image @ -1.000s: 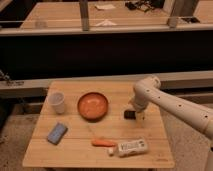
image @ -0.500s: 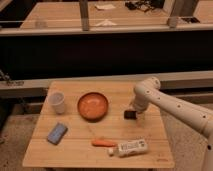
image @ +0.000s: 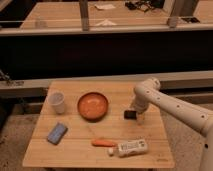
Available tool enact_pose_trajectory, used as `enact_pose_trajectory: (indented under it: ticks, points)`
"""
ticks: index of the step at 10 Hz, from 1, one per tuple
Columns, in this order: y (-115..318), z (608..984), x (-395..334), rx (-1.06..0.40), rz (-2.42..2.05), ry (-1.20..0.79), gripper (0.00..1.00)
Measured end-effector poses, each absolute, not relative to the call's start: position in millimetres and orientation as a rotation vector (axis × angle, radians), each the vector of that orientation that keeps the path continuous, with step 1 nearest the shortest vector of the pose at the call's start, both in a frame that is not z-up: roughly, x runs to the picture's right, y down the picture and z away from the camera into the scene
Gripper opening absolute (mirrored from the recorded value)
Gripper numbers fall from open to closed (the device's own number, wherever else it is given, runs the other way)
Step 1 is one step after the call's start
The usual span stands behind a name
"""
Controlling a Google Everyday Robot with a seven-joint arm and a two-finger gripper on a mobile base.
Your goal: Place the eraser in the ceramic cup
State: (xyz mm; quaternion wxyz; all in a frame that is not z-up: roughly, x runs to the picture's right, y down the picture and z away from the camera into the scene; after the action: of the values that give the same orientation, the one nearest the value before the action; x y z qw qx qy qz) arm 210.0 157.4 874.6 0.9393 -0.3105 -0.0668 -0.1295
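Note:
The eraser (image: 129, 114), a small black block, lies on the wooden table (image: 75, 155) right of the orange bowl. My gripper (image: 136, 115) is down at the eraser's right side, touching or nearly touching it, at the end of the white arm that reaches in from the right. The ceramic cup (image: 57, 102), small and white, stands upright near the table's left rear corner, far from the gripper, with the bowl between them.
An orange bowl (image: 93, 105) sits mid-table. A blue pad (image: 57, 132) lies front left. An orange carrot-like piece (image: 103, 142) and a white bottle (image: 131, 147) lie near the front edge. A dark counter rises behind the table.

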Motion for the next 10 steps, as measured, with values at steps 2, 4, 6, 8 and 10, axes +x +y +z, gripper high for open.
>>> enact_pose_trajectory:
  ticks: [2,4,6,8,10]
  points:
    - [158.3,875.9,210.8,-0.635,-0.263,-0.136,0.54]
    - [159.8,877.0,211.5,-0.637,-0.263,-0.135,0.47]
    - [161.2,878.1,211.9,-0.637,-0.256,-0.131,0.41]
    - [159.9,875.7,208.2,-0.629,-0.257,-0.135,0.29]
    - [149.5,866.3,197.1,-0.617,-0.264,-0.146,0.17]
